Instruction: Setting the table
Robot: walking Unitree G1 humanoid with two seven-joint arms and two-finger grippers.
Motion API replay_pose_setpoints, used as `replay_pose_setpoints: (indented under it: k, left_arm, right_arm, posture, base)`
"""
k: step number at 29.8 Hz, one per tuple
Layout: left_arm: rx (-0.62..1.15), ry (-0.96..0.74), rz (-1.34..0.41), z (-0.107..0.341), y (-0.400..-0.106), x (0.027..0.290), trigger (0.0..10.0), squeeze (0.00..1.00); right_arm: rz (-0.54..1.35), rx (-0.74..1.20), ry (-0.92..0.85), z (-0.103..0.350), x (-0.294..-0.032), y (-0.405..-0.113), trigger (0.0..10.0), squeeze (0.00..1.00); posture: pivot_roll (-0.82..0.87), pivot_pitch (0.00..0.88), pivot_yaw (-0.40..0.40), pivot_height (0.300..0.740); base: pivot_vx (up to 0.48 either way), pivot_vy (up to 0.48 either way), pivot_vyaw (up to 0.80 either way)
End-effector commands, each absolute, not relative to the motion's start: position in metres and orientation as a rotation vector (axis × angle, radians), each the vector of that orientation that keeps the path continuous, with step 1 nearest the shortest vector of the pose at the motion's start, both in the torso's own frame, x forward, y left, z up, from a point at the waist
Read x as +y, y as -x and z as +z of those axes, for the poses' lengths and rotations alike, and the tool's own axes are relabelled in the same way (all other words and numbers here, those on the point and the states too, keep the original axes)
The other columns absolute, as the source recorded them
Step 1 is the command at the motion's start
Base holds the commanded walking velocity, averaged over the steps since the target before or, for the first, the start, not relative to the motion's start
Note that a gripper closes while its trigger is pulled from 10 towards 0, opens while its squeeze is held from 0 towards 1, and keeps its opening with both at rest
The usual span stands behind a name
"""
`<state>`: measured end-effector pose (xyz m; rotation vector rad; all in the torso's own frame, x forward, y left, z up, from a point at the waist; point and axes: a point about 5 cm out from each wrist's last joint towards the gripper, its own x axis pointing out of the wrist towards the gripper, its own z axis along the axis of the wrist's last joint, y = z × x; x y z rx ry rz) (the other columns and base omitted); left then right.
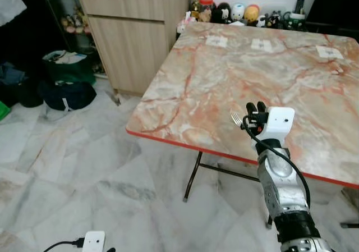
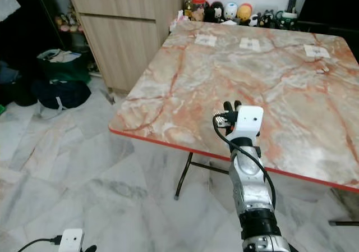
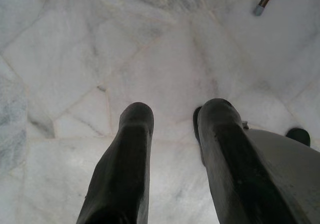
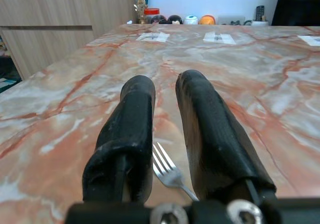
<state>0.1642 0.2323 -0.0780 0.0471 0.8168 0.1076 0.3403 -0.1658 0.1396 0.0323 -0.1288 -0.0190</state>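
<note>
A silver fork [image 1: 236, 118] lies on the table beneath my open right gripper [image 1: 256, 107], its tines sticking out to the left. The gripper hovers well above the near part of the pink-veined marble table [image 1: 224, 72], a little inside the red front edge. In the right wrist view the fork [image 4: 162, 164] shows between the bases of the two black fingers [image 4: 132, 119], flat on the tabletop below them. My left gripper [image 3: 172, 112] hangs idle over the white marble floor, fingers apart with nothing between them.
Three white paper squares [image 1: 216, 40] lie along the table's far side, with small toys and jars [image 1: 235, 10] behind them. A wooden cabinet [image 1: 132, 27] stands left of the table, with bags [image 1: 67, 67] on the floor beside it. A table leg [image 3: 262, 2] is near the left arm.
</note>
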Motion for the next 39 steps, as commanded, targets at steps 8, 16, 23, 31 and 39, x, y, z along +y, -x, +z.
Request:
replay_pose_setpoints:
  k: [8, 16, 23, 31, 39]
  left_arm:
    - [0.828, -0.053, 0.112, -0.08, -0.16, 0.233, 10.0, 0.0]
    - [0.828, -0.049, 0.107, -0.08, -0.159, 0.232, 10.0, 0.0]
    - [0.844, -0.049, 0.105, -0.082, -0.156, 0.233, 10.0, 0.0]
    - [0.853, -0.056, 0.096, -0.082, -0.154, 0.233, 10.0, 0.0]
    - [0.859, -0.054, 0.071, -0.082, -0.156, 0.23, 10.0, 0.0]
  right_arm:
    - [-0.02, -0.126, -0.042, 0.139, -0.166, -0.34, 10.0, 0.0]
    - [-0.025, -0.132, -0.038, 0.141, -0.169, -0.338, 10.0, 0.0]
    - [0.008, -0.094, -0.143, 0.145, -0.178, -0.331, 10.0, 1.0]
    - [0.11, -0.014, -0.025, 0.152, -0.194, -0.329, 10.0, 1.0]
    - [0.293, 0.216, 0.064, 0.135, -0.209, -0.322, 10.0, 0.0]
  posture:
    - [-0.04, 0.106, 0.018, 0.74]
    - [-0.04, 0.106, 0.016, 0.74]
    - [-0.05, 0.092, 0.018, 0.74]
    - [-0.07, 0.076, 0.023, 0.74]
    - [-0.07, 0.064, 0.032, 0.74]
  base:
    - [0.221, 0.0, 0.0]
    - [0.0, 0.0, 0.0]
    - [0.0, 0.0, 0.0]
    - [0.0, 0.0, 0.0]
    - [0.0, 0.0, 0.0]
